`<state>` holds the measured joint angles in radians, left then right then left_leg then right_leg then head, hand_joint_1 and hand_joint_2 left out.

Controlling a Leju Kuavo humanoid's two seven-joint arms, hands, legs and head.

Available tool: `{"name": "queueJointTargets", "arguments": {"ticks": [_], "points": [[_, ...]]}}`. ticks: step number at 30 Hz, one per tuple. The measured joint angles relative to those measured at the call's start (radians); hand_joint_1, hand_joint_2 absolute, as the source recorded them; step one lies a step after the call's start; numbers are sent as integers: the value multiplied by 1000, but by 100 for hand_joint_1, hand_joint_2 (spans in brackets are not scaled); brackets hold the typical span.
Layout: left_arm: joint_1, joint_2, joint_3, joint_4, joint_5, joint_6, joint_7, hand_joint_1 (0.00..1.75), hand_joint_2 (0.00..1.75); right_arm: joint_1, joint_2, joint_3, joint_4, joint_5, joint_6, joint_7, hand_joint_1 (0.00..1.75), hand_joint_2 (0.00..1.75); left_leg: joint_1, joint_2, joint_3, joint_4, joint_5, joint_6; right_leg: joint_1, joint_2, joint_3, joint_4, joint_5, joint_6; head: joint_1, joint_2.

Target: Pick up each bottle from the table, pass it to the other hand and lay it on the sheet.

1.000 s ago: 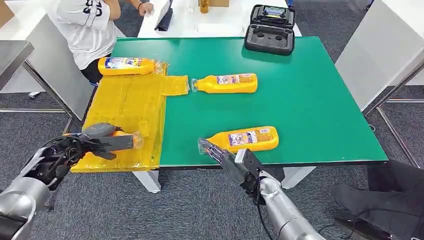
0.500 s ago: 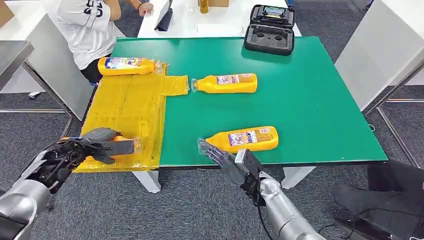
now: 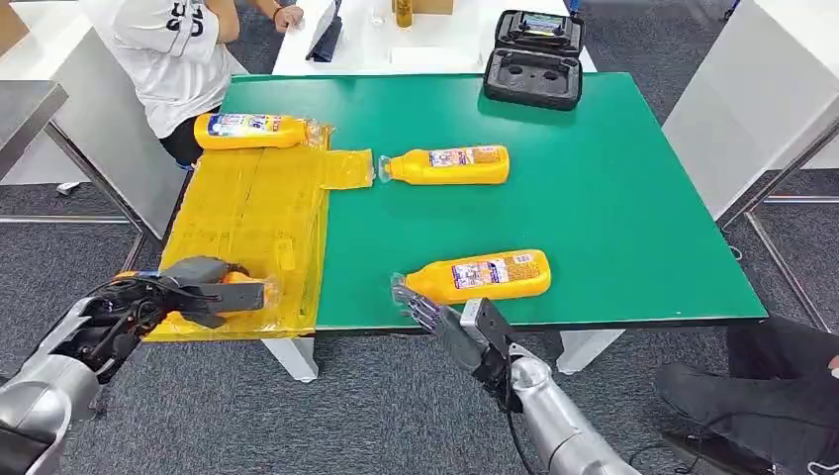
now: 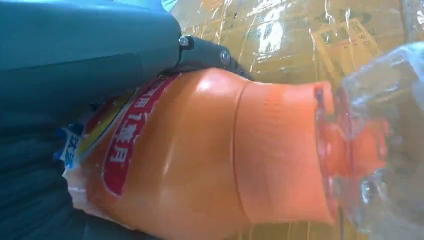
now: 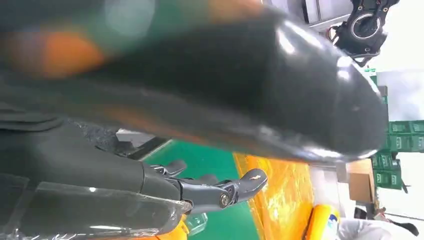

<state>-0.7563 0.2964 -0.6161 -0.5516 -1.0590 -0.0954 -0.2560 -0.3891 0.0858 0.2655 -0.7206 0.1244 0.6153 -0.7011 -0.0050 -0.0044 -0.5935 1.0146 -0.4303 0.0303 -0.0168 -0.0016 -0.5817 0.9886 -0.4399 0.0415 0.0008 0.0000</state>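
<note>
Left hand point(image 3: 173, 297) wrapped around an orange plastic bottle with a clear cap point(image 3: 235, 287), resting on the near edge of the crinkled yellow plastic sheet point(image 3: 252, 213); cap pointing away from the wrist, toward the green surface point(image 3: 594, 198). Right hand point(image 3: 440, 319) empty, fingers spread, at the near edge of the surface, fingertips just below the cap end of a second yellow-orange bottle point(image 3: 480, 275) lying on its side. Two more: one orange bottle point(image 3: 252, 130) at the far end of the sheet, another point(image 3: 447, 164) on bare green just beyond the sheet's corner. Probably the laying-down step. Best done by easing the fingers apart slowly to stop rolling.
</note>
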Motion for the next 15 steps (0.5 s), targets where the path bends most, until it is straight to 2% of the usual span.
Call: {"name": "queueJointTargets", "arguments": {"ticks": [15], "points": [[-14, -2, -11, 15, 0, 0, -2, 0, 175, -14, 1, -1, 29, 0, -3, 7, 0, 0, 0, 0, 0, 0, 0, -1, 0, 0, 0, 0, 0, 0, 0, 0]]}}
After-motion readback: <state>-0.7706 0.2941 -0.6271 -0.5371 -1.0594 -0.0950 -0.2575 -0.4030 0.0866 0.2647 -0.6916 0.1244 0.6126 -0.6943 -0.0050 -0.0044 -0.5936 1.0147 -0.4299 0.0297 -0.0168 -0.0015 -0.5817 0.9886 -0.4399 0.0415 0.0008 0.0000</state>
